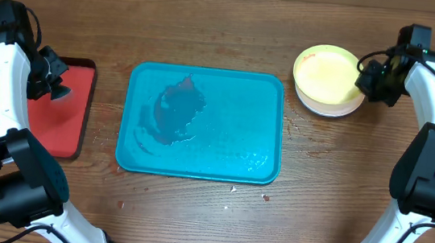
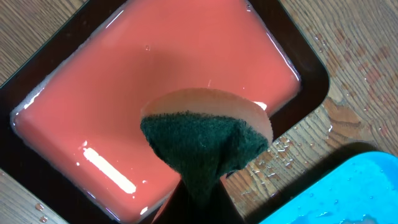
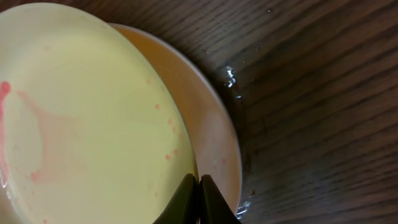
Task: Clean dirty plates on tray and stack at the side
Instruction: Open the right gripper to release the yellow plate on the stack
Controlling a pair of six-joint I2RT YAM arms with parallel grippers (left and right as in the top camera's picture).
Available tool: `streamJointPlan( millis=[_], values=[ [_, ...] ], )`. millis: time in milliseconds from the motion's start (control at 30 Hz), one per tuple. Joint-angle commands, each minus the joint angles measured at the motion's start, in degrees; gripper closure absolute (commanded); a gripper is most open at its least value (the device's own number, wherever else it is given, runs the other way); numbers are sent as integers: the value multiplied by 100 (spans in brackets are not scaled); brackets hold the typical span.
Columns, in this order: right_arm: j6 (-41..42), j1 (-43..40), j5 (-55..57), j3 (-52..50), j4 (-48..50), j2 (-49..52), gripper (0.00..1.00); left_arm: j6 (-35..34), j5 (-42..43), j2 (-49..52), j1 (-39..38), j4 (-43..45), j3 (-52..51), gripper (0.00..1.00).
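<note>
Tray [image 1: 206, 73]: mid tabletop [image 1: 315, 192], no plates on it. A wet patch [image 1: 176, 111] covers its left half, prob. wash water.
Yellow plate [image 3: 81, 112]: off the tray, just past its top-right corner, held just above the white plate [image 3: 214, 143] and shifted a bit off centre. This is the side spot for done plates.
Blue plate: not seen. Can't tell if it is hidden under the other two.
R hand [image 3: 199, 193]: at the yellow plate's edge farthest from the tray, clenched. The rim runs right in btwn the fingertips, so it reads as a pinch on that rim, prob. to set the plate down flat.
Smear [image 3: 34, 124]: faint pink on the yellow plate, w/ a few specks nearer the rim. Not fully clean, imo.
L hand [image 2: 200, 196]: left of the tray, over the red tray [image 2: 93, 106], clamped on the sponge [image 2: 205, 140].
Sponge: green scrub face toward the cam, tan side behind, squeezed into a fold. Held above the red tray so drips land there, not on the wood.
Water: drops on the tabletop btwn the red tray and the tray.
Progress: near the end, since the tray is bare.
</note>
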Motion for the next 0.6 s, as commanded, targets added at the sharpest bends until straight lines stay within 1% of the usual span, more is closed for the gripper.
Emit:
streamJointPlan(
  millis=[0, 200, 300, 400, 567],
  values=[
    [243, -11, 205, -138, 98, -256, 96, -52, 24, 44, 24, 20, -2, 96],
    [245, -11, 35, -116, -37, -258, 96, -52, 17, 46, 24, 22, -2, 96],
    [243, -11, -120, -109, -227, -339, 81, -52, 7, 52, 24, 42, -2, 96],
    [245, -11, -127, -39, -468, -498, 71, -52, 9, 74, 26, 116, -2, 96],
    [243, -9, -127, 85, -905, -925, 63, -31, 2, 203, 33, 162, -2, 96]
  ],
)
